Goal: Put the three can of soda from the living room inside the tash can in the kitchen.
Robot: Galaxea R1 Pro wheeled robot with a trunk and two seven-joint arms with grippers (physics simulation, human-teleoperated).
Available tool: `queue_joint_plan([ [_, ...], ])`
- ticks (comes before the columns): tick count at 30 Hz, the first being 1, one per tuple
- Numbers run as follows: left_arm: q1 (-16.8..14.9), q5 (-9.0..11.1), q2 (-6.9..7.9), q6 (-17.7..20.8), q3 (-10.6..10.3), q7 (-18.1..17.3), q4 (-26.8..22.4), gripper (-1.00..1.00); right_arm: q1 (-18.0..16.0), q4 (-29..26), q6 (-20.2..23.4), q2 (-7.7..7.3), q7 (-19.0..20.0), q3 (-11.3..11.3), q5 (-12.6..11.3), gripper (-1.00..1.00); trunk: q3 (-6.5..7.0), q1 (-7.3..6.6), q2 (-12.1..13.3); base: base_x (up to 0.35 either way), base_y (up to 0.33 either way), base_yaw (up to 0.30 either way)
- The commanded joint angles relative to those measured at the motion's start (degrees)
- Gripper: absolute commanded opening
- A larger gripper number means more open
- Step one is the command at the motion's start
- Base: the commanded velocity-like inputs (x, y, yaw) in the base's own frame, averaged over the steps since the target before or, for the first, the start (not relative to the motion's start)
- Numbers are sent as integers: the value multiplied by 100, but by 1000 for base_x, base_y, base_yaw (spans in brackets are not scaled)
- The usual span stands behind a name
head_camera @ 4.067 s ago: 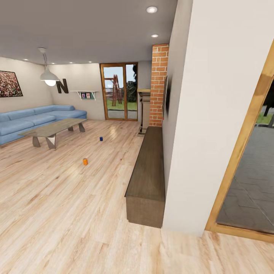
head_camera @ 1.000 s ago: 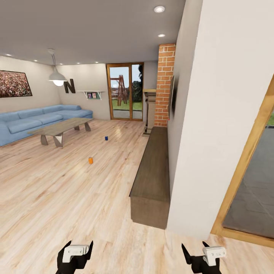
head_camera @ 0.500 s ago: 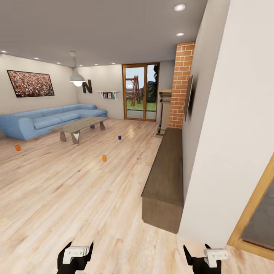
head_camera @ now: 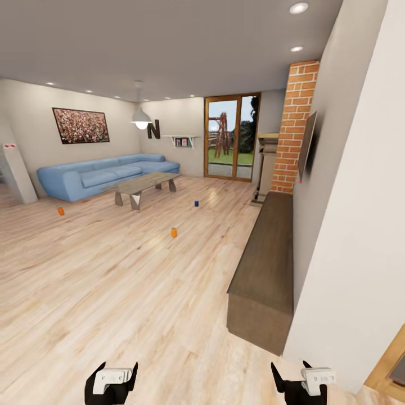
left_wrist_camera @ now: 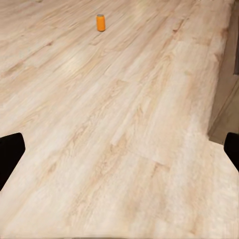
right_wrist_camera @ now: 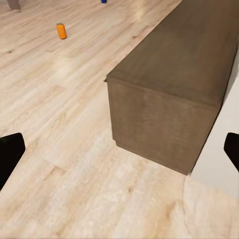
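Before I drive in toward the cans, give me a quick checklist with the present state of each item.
1. All three cans located: ok. Nearest orange soda can stands mid-floor, dark blue soda can beyond it, second orange soda can off toward the blue sofa.
2. Cans upright: ok for the nearest; the others are too small to tell.
3. Left gripper free: ok, open, nothing held.
4. Right gripper free: ok, open, nothing held.
5. Path to nearest can: ok, bare wood plank floor ahead.
6. Clearance from the long dark wooden bench on the right side: tight, its near end is ahead of the right gripper.
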Motion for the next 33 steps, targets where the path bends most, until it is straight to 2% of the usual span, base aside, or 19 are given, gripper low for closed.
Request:
queue_joint_plan([
  [1, 0, 0, 0, 0, 0, 0, 2, 100, 0, 1, 0, 0, 0, 0, 1, 100, 3, 0, 0, 0, 0, 256],
  [22, 1, 0, 0, 0, 0, 3, 9, 100, -24, 131, -9, 2, -1, 9, 23, 100, 52, 0, 0, 0, 0, 256],
  [33, 1, -11, 0, 0, -17, 9, 9, 100, -43, 193, -157, 1, -6, 9, 25, 100, 75, 0, 0, 0, 0, 256],
])
